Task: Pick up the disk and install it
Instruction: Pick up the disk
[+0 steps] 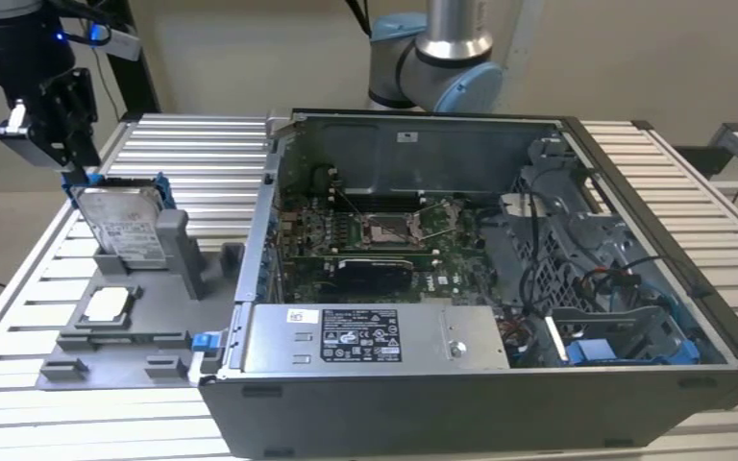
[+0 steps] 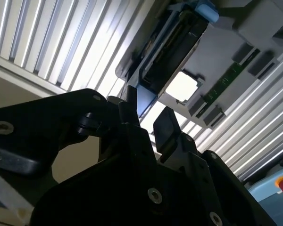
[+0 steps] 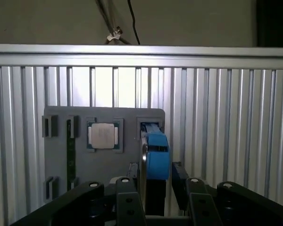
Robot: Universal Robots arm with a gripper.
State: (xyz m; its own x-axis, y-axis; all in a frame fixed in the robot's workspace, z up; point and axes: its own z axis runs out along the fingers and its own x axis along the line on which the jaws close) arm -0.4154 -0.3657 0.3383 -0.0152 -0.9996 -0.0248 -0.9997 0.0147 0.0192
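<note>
Exterior view first: a slatted metal table (image 1: 676,163) carries everything. The biggest thing on it is an open computer case (image 1: 472,394), lying on its side with the board and cables exposed. A grey box with a white label (image 1: 472,336) sits inside along its near wall.

Just beside the case, toward the exterior view's left, lies a grey tray (image 1: 151,336). The disk (image 1: 126,226) stands on edge in a slot at the tray's far end. It leans slightly, its labelled face is toward the camera, and its blue bracket (image 1: 161,197) frames the sides. It is not in the case.

My pincer (image 1: 74,171) hangs directly over the disk's top edge, at the exterior view's far left.

In the first wrist view my fingers (image 3: 178,176) stand parted on either side of the bracket (image 3: 156,153), with the disk's edge between them. In the second wrist view a bright gap shows between one finger (image 2: 166,126) and the bracket (image 2: 145,100), so my grip is not closed and I am holding nothing. I cannot tell whether the other finger touches the disk.

Smallest is a square silver chip (image 1: 109,303), flat in its recess on the tray, nearer the camera than the disk. It also shows in both wrist views (image 3: 103,135) (image 2: 181,86).
</note>
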